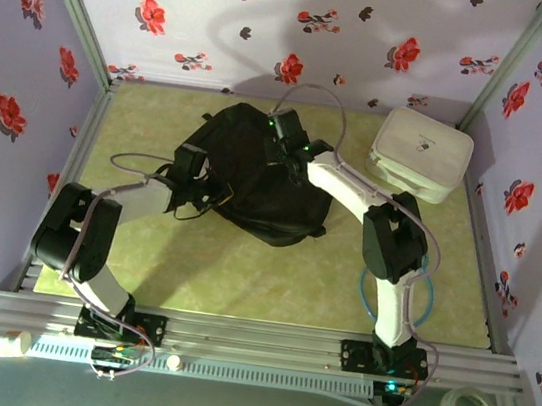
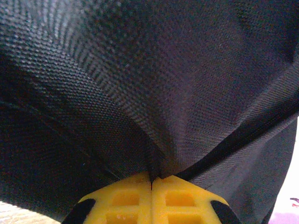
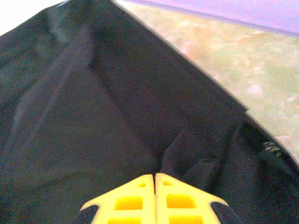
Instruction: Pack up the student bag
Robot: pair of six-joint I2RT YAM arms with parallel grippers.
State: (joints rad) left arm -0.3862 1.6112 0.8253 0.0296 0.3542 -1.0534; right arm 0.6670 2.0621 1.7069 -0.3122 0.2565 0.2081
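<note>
We are looking down from above and behind the arm bases point(image 1: 122, 327), taking in the whole worktop point(image 1: 239, 289) with the bases sitting at the bottom edge. From the left wrist we are peering along the left tool point(image 2: 152, 179), very near the student bag point(image 2: 149, 93). From the right wrist we are looking past the right tool point(image 3: 154, 177), equally near, catching worktop beyond. All three are sharing that bag.

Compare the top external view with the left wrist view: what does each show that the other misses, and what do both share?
Top external adds the white zip case, the floral walls and the right gripper at the student bag. Left wrist adds the fabric's weave, bunched in the shut left gripper. Both share the black bag and the left gripper.
</note>
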